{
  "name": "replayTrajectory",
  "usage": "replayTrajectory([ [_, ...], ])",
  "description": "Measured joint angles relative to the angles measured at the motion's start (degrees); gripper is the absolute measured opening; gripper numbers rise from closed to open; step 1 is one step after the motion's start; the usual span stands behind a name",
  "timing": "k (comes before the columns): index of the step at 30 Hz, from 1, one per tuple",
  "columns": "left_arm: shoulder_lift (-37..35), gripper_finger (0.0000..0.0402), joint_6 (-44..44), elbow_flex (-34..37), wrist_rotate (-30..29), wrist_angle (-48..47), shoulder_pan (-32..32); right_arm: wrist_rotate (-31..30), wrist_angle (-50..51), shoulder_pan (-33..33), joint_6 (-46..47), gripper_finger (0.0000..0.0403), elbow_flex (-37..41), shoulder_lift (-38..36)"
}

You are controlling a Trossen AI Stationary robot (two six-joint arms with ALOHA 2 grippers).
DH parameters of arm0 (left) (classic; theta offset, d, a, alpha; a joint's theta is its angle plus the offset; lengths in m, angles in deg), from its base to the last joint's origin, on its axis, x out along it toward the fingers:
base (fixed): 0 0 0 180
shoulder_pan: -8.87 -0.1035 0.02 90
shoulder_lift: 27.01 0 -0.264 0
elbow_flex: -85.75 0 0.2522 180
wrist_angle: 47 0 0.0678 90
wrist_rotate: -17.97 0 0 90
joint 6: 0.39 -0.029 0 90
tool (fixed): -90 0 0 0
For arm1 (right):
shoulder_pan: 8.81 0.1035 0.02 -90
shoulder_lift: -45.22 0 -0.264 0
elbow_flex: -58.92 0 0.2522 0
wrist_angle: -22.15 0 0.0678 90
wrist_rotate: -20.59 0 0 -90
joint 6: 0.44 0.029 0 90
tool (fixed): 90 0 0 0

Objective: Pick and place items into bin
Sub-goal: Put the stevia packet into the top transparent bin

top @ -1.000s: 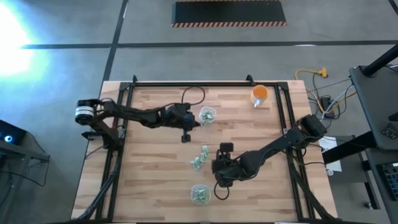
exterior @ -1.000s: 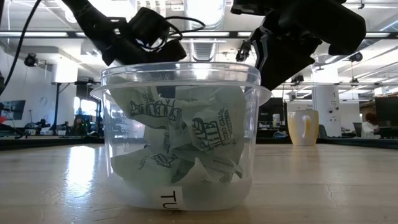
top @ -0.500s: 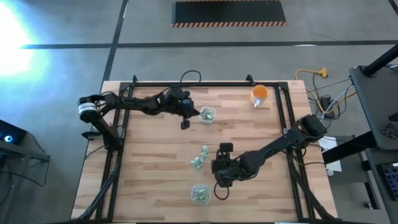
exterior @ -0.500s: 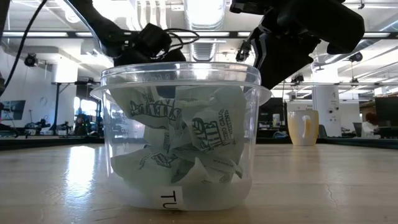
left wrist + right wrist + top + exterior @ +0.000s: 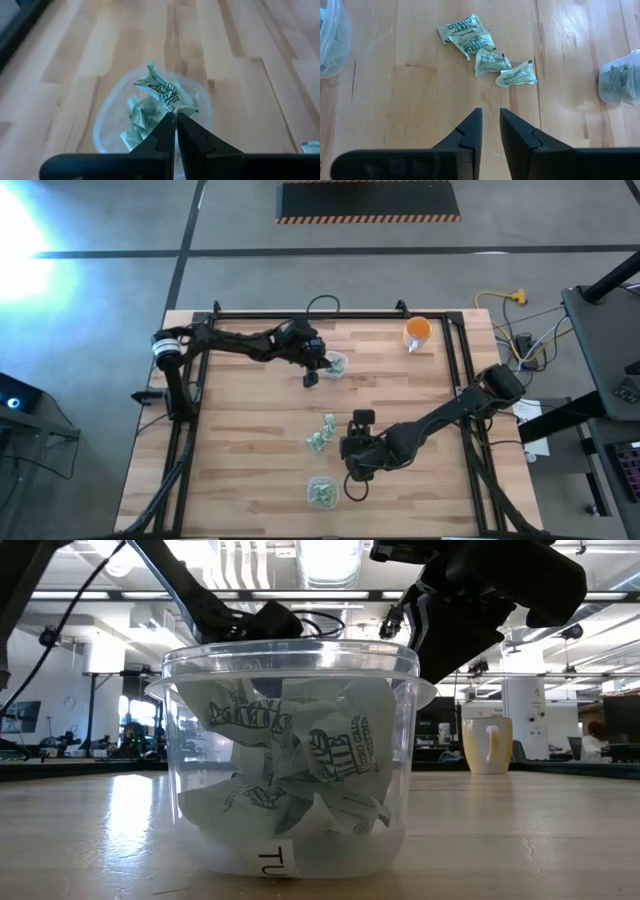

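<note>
Your left pincer (image 5: 311, 377) sits over the far clear tub (image 5: 334, 365), fingers pressed fully together with nothing between them; the wrist cam looks straight down at the crumpled green-and-white packets (image 5: 159, 102) piled inside that tub. Your right pincer (image 5: 357, 476) hangs low near the front of the tabletop (image 5: 250, 450), just beside the near tub (image 5: 322, 492). Its fingers (image 5: 472, 131) are parted only a narrow crack and they're holding nothing. Four loose packets (image 5: 485, 49) lie in a little cluster on the wood ahead of it, between the two tubs. The near tub is stuffed with packets too, as the low cam shows. An orange cup (image 5: 417, 332) stands at the far right, well apart from everything.
</note>
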Motion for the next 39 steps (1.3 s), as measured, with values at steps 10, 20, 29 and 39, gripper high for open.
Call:
replayTrajectory([
  [10,0.8,0.0,0.1,-0.7,0.0,-2.4,-0.1,0.0,0.0,0.0,0.0,0.0057,0.0,0.0],
  [20,0.6,0.0022,0.0,-0.7,-2.0,-3.6,-0.1,0.0,0.0,0.0,0.0,0.0057,0.1,0.0],
  [29,-0.3,0.0128,0.1,-0.7,-4.0,-3.5,-0.1,0.0,-0.1,0.0,0.0,0.0057,0.1,0.0],
  [39,-5.2,0.0167,0.0,-0.2,-1.9,-10.0,1.0,0.0,0.0,0.0,0.0,0.0057,0.1,0.0],
])
